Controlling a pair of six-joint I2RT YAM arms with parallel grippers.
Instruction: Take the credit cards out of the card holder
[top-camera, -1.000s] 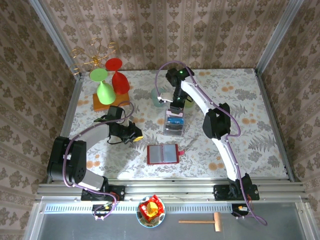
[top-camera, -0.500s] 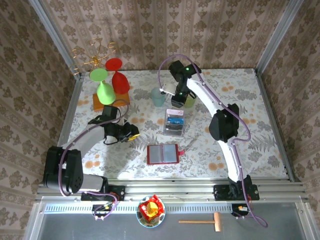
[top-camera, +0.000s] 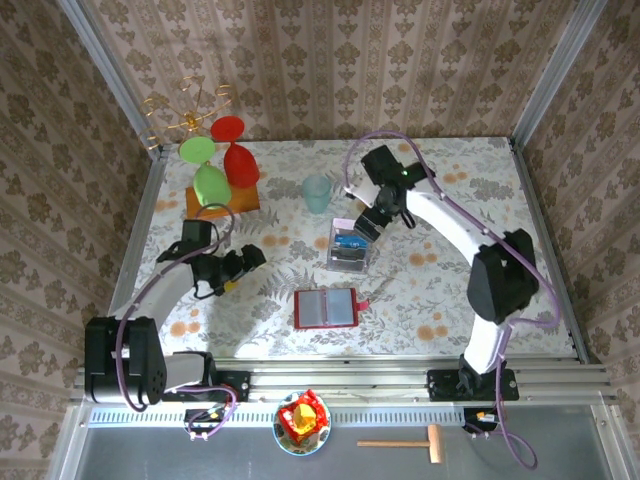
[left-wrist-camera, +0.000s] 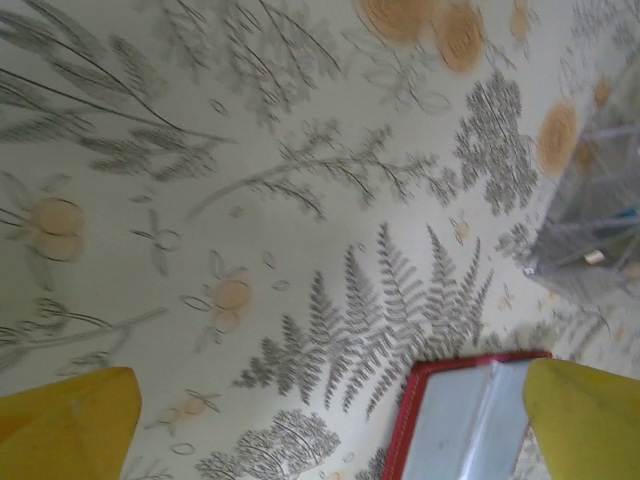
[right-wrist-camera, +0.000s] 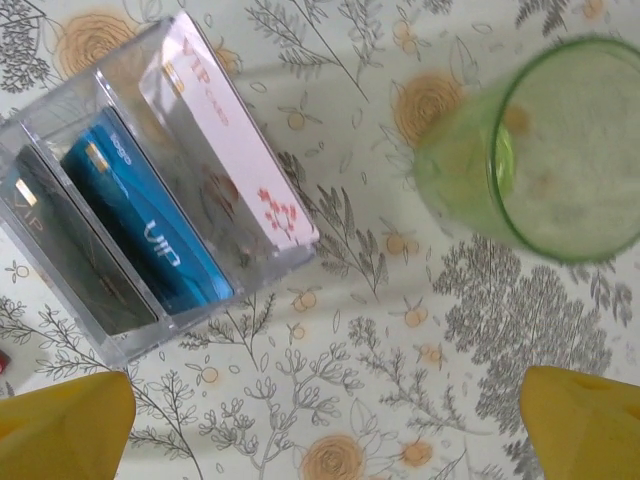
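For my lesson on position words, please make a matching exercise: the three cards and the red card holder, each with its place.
1 blue card
2 pale pink card
3 dark card
4 card holder

a open on the table
b middle slot of the clear box
c slot nearest the green cup
d slot farthest from that cup

Pairs: 1-b, 2-c, 3-d, 4-a

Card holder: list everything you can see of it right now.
The card holder is a small red rectangular wallet, lying open and flat on the table toward its near edge. Inside, two greyish clear pockets sit side by side within a red border; no card shows in them. A small red tab sticks out on its right side. It rests on the table alone; the clear box stands just behind it, apart.
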